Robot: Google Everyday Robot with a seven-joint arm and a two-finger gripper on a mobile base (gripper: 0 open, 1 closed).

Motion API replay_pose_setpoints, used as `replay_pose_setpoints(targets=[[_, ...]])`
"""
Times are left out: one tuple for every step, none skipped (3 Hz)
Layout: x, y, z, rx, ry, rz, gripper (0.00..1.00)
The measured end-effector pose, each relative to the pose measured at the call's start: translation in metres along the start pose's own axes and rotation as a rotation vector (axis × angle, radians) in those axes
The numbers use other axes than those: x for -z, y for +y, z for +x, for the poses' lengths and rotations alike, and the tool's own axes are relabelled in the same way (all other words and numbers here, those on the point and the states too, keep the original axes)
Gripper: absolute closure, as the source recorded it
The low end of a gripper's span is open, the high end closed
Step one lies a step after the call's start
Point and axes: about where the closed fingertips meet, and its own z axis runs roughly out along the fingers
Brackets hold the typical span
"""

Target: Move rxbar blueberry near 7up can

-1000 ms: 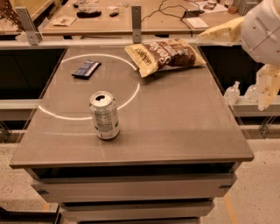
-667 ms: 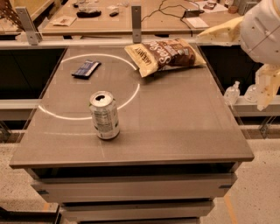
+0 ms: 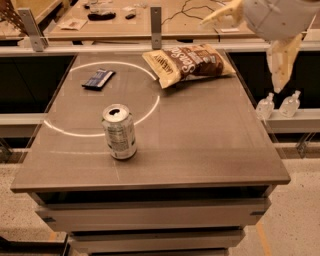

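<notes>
The rxbar blueberry (image 3: 98, 78), a small flat dark blue wrapper, lies at the far left of the table (image 3: 210, 150), inside a white circle line. The 7up can (image 3: 119, 132) stands upright nearer the front left, silvery with an opened top, well apart from the bar. My gripper (image 3: 242, 55) hangs above the table's far right corner, beside the chip bag, far from the bar and the can. Its cream fingers (image 3: 282, 60) are spread apart and hold nothing.
A large brown-and-tan chip bag (image 3: 187, 62) lies at the back right of the table. Two small clear bottles (image 3: 277, 106) stand on a ledge past the right edge. A workbench with clutter (image 3: 100, 15) runs behind the table.
My gripper has moved left and slightly up, coming further over the table's far right corner. The bar, the can and the chip bag have not moved.
</notes>
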Motion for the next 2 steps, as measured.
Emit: replay_pose_setpoints(targets=[[-0.010,-0.034,0.014,0.082,-0.015,0.019,0.00],[-0.026,-0.066,0.014,0.197,-0.067,0.095,0.00]])
